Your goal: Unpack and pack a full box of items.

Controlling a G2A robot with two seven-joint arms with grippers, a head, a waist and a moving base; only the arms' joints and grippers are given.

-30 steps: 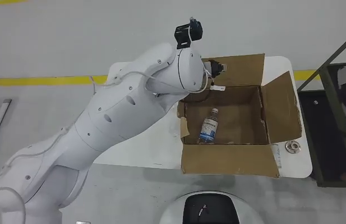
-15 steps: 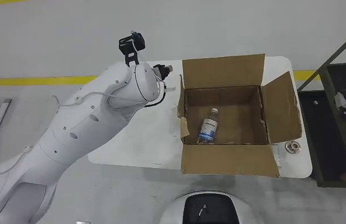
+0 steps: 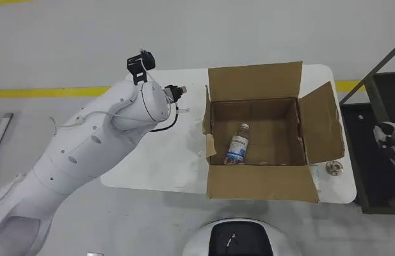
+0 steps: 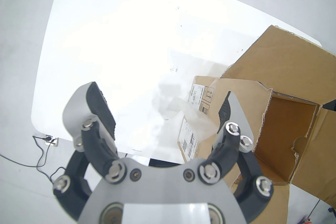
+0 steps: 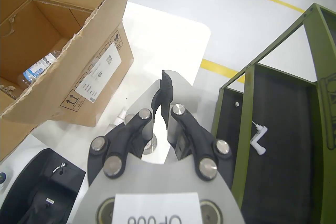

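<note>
1. The white table [image 3: 160, 168] carries everything. Its left half gives us free surface for unpacked items.
2. The cardboard box [image 3: 258, 82] stands on the right half of the table with all four flaps folded outward. We judge it light and easy to shove. The flaps are floppy with torn edges, so they are not something to lean on. The walls are tall, so any reach inside probably has to come straight down.
3. The left gripper [image 4: 160, 104] hangs over the far left part of the table, just left of the box's far left corner. Its fingers are spread wide and hold nothing.
4. The right gripper [image 5: 164, 93] sits off the right end of the table, beside the green rack [image 5: 273, 114]. Its pads are pressed together with nothing between them.
5. The bottle [image 3: 238, 144] lies on its side on the box floor, nearer the near wall, with its white cap pointing far. It is clear plastic with a blue and white label.
   - We expect it to be light, with thin walls that give under a hard squeeze.
   - It is smooth and round enough to roll away from a glancing touch.
   - We would take it across the labelled middle of the body, fingers square to its long axis, since the paper offers more friction than bare plastic.
   - We cannot tell how full it is.
6. A small round metal part [image 3: 334, 168] rests on the table just right of the box's near right corner.
</note>
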